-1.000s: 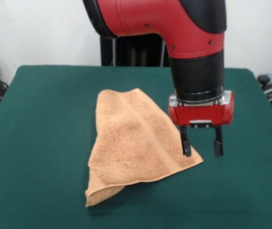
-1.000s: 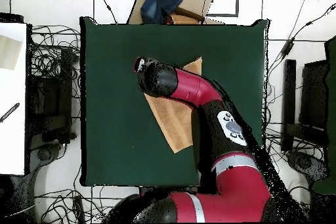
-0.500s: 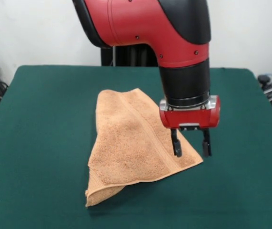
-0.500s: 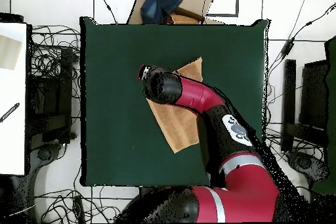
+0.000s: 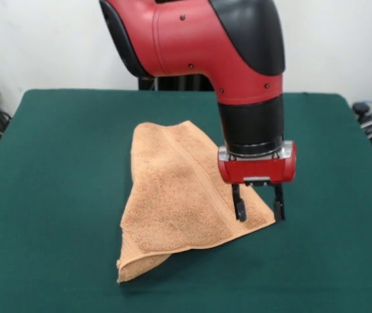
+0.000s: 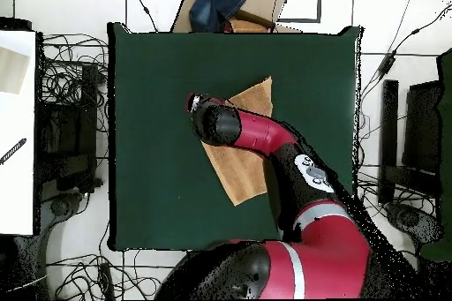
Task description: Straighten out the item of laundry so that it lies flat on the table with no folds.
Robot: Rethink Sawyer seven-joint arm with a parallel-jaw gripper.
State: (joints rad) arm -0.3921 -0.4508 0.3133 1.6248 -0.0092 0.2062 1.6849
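A: Item one, the towel (image 5: 182, 195). Where was it recorded?

B: It was recorded near the middle of the table (image 5: 55, 182), well apart from every edge. It was listed as peach-orange terry cloth with a woven band running along it.

A: Condition?

B: Not flat. It was found folded over on itself into a rough triangle, with a second layer seen poking out under the corner nearest the table's front edge. One pointed corner was noted toward the table's right side in the front view.

A: Item two, the claw (image 5: 258, 211)?

B: It was logged low over that pointed corner, fingers pointing down and spread apart, one finger over the cloth and the other at or just past the cloth's edge. Nothing was held. Whether the tips were touching the cloth could not be told. In the overhead view the claw was hidden under the arm (image 6: 256, 131).

A: Progress?

B: Judged as early. No fold was seen to be opened; the corner was only approached. The grasp, the pulling-out of the doubled layer and the smoothing were all judged as left to do.
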